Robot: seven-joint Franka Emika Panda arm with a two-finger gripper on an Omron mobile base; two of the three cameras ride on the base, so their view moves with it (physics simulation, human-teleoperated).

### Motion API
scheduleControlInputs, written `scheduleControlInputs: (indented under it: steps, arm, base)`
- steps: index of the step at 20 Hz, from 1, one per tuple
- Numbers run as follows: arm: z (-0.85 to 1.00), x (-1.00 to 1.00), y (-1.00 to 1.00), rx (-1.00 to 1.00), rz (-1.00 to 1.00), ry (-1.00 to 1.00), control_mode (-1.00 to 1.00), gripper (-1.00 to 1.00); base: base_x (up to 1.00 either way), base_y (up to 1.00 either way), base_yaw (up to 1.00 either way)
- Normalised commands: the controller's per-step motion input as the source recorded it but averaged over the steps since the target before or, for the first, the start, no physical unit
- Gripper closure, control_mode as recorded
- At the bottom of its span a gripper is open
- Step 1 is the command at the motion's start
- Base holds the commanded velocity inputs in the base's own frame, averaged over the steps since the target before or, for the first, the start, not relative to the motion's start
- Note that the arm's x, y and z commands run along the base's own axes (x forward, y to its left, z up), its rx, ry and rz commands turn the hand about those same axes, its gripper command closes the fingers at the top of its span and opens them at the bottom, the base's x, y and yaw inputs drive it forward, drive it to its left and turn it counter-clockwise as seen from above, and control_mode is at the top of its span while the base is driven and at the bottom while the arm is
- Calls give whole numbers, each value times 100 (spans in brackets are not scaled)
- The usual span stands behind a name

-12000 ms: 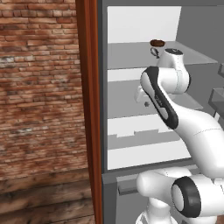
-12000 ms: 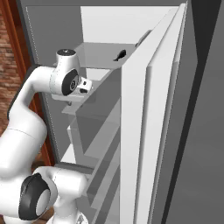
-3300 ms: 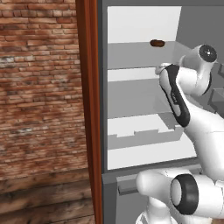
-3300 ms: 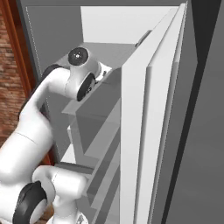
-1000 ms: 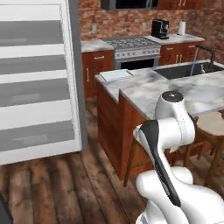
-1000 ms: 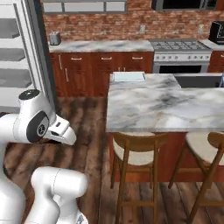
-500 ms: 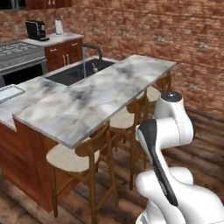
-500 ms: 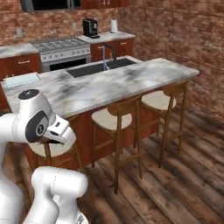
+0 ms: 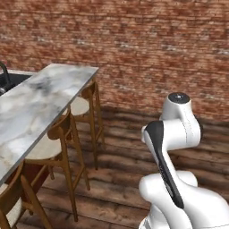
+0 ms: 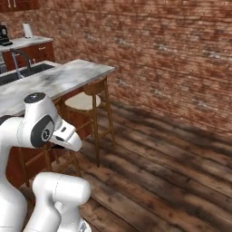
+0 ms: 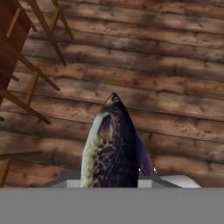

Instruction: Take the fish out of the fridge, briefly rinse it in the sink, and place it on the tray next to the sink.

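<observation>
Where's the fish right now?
In the hand view the fish stands up from the bottom centre, head pointing away, held over the wooden floor beside the stool legs.

Marble counter on the left, with wooden bar stools tucked under its edge. Red brick wall behind. Dark wood plank floor throughout. Coffee machine and paper towel roll on the far back counter.

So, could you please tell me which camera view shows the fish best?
The hand view: the fish stands large at centre, head pointing away over the wooden floor. In both base views the robot's own arm blocks it.
</observation>
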Motion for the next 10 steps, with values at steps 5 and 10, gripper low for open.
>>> scheduleControlInputs:
  steps: [5, 10]
  arm:
    - [0, 0, 0, 0, 0, 0, 100, 100]
    - [0, 0, 0, 0, 0, 0, 100, 100]
  base:
    - [7, 2, 8]
    - [-21, 6, 56]
